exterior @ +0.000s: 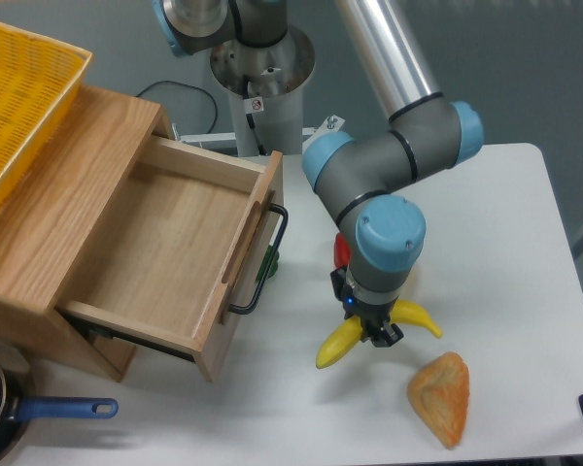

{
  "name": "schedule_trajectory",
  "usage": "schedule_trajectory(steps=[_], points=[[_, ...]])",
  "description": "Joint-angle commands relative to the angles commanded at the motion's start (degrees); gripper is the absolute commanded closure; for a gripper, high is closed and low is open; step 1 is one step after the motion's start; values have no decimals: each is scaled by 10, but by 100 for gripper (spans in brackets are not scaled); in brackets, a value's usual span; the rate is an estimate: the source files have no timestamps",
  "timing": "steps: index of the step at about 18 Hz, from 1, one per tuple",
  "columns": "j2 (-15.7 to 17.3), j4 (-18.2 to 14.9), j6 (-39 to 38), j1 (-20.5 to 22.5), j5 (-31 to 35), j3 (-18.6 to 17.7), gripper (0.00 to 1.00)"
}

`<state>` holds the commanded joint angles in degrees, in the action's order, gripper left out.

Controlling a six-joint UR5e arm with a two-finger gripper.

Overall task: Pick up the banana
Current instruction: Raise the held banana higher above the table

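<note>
Claw [371, 331] clamped on one banana [340, 344] at lower centre; one orange wedge [440, 397] lies nearby on the table [505, 243].

A robot lab: pedestal-mounted arm [389, 165], white table [505, 252], toy wooden drawer [165, 262].

Yellow banana [342, 342], orange wedge [440, 396], yellow basket [19, 92]
</note>
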<state>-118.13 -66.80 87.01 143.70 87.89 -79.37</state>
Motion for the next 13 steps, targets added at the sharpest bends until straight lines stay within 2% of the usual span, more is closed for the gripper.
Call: schedule_trajectory(steps=[5, 13], points=[[12, 1, 65, -3, -1, -23, 67], [1, 10, 62, 0, -2, -21, 67]])
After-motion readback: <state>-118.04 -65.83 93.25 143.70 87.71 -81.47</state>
